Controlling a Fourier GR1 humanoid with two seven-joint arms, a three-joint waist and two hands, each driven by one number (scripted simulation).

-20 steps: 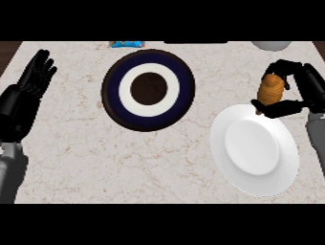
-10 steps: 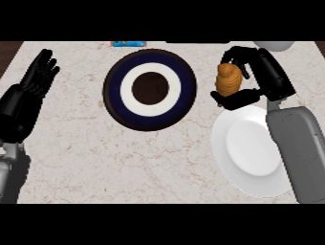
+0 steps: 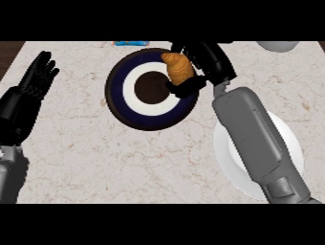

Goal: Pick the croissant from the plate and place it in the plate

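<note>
Nearly there: golden-brown croissant clasped in curled black right hand above dark-blue ringed plate — only lowering and release to go.

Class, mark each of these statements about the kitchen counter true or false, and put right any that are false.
1. The right hand has its fingers curled round the croissant. True.
2. The croissant lies on the white plate. False: it is held over the right part of the dark blue plate.
3. The left hand grips a cup. False: it is open and holds nothing, at the view's left.
4. The right forearm hides part of the white plate. True.
</note>
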